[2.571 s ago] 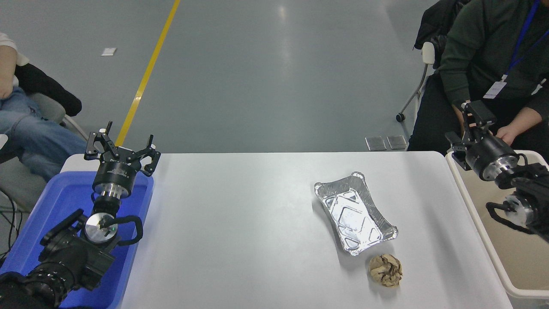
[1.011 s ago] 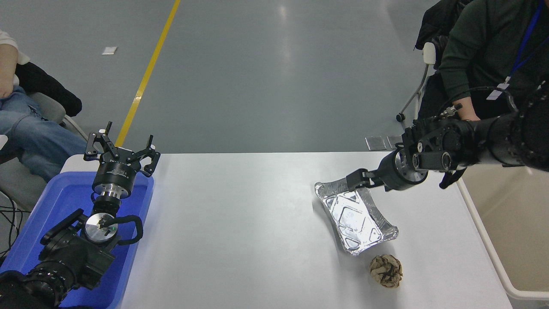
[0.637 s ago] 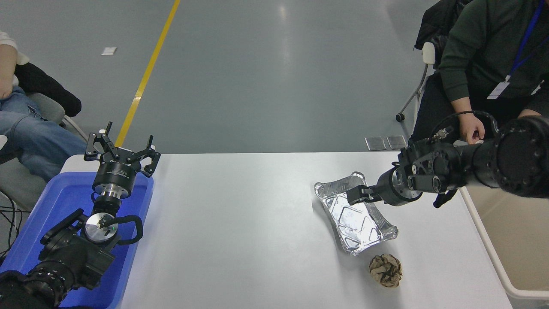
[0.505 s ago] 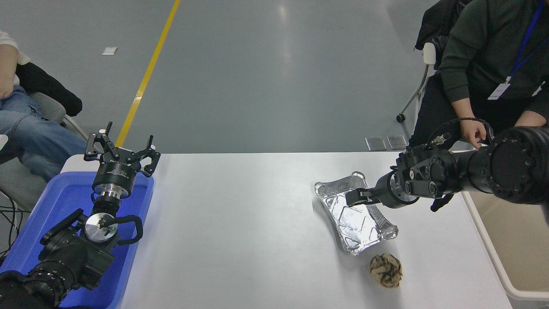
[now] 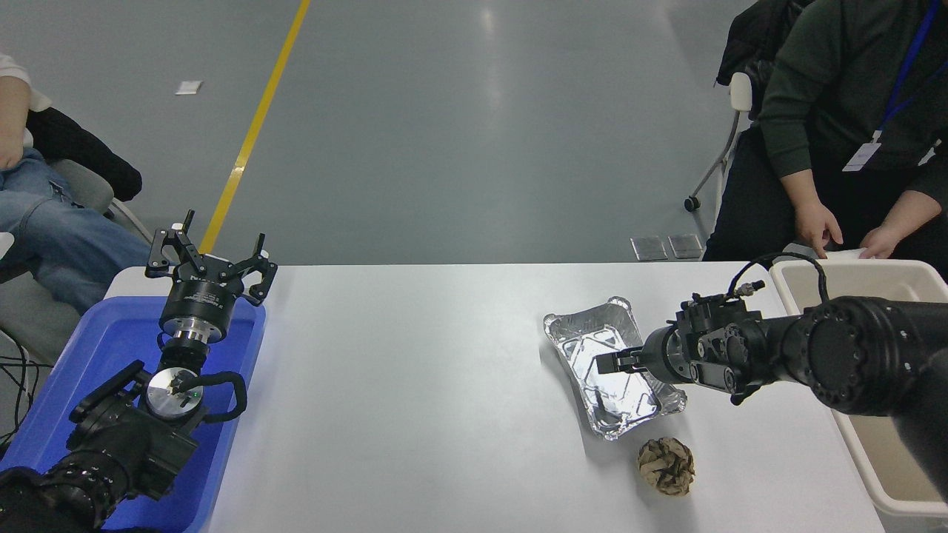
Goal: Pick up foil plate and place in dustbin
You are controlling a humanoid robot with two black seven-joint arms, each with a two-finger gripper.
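Note:
The foil plate (image 5: pixel 621 409) lies flat on the white table (image 5: pixel 415 385), right of the middle, with its long side running diagonally. My right arm comes in from the right edge. Its gripper (image 5: pixel 603 363) points left, low over the middle of the plate, seen edge-on. The dustbin (image 5: pixel 852 278) stands at the table's right edge, partly hidden behind my right arm. My left gripper (image 5: pixel 209 255) is open and empty, parked upright over the far end of the blue tray.
A crumpled brown paper ball (image 5: pixel 666 465) lies just in front of the plate. The blue tray (image 5: pixel 89 348) is at the left edge. A seated person's hands (image 5: pixel 819 225) rest at the dustbin's far rim. Another person (image 5: pixel 44 222) sits at the far left.
My right arm has swung left from above the dustbin to the plate, then come lower and nearer along it. The plate, ball and left arm have not moved.

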